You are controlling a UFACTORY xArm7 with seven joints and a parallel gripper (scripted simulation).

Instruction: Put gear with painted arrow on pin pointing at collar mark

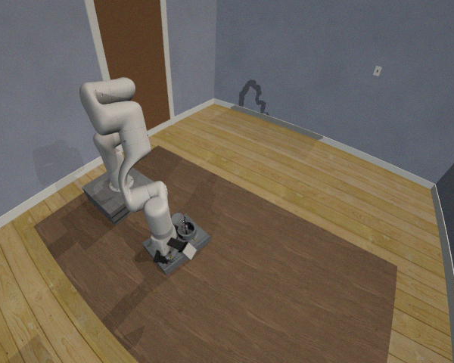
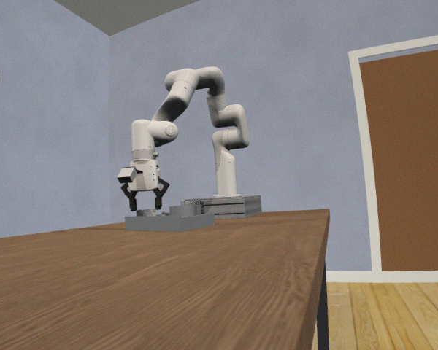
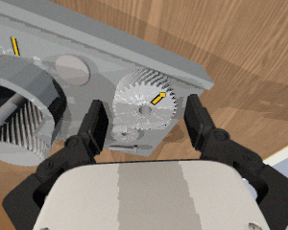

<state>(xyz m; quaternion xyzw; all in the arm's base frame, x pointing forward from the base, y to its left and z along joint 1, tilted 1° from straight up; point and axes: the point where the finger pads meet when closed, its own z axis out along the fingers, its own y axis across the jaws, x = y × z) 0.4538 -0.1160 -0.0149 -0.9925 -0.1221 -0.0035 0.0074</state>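
Observation:
The loose gear (image 3: 134, 112) (image 2: 145, 212) lies flat on the grey timing case (image 3: 110, 53) (image 2: 162, 223) (image 1: 199, 243). Its yellow arrow (image 3: 157, 99) points up and to the right in the wrist view. My gripper (image 3: 145, 107) (image 2: 145, 205) (image 1: 164, 255) is open and hangs straight over the gear, one finger on each side, with the tips about level with the gear's top. The collar (image 3: 26, 72) (image 2: 192, 207) (image 1: 186, 230) stands to the left, with a yellow mark (image 3: 14, 46) on the case beside it. The pin shows inside it.
A small pinion (image 3: 121, 131) and a round flat disc (image 3: 72, 69) also sit on the case near the gear. The case stands on a brown table (image 2: 174, 282) (image 1: 258, 273), with the arm's base block (image 2: 231, 206) (image 1: 106, 203) behind it.

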